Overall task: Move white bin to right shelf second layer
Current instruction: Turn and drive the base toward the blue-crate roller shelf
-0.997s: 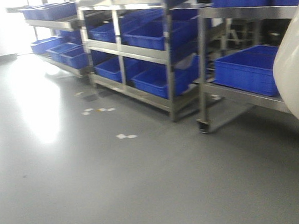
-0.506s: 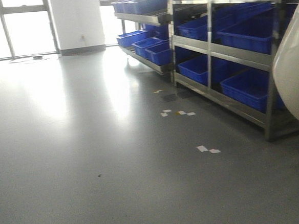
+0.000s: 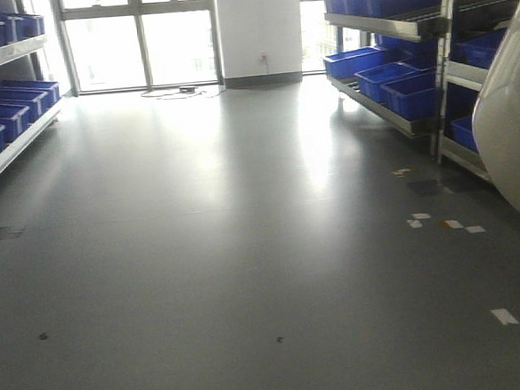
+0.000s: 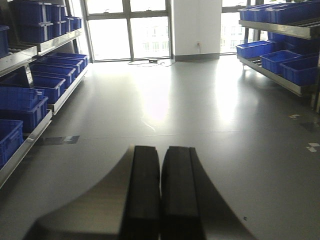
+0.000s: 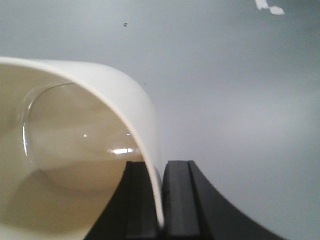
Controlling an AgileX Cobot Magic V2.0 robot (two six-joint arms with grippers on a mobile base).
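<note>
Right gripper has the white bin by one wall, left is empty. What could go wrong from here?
1. The right gripper pinches one thin, glossy wall of the white bin; the bin may slip or swing out.
2. The left gripper is shut on nothing, so there is no second support.
3. In the front view the bin hides the right edge, beside the shelf holding blue crates; it might clip a post.

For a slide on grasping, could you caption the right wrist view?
The right gripper clamps the white bin by its rim, glossy interior at left, grey floor beyond.
</note>
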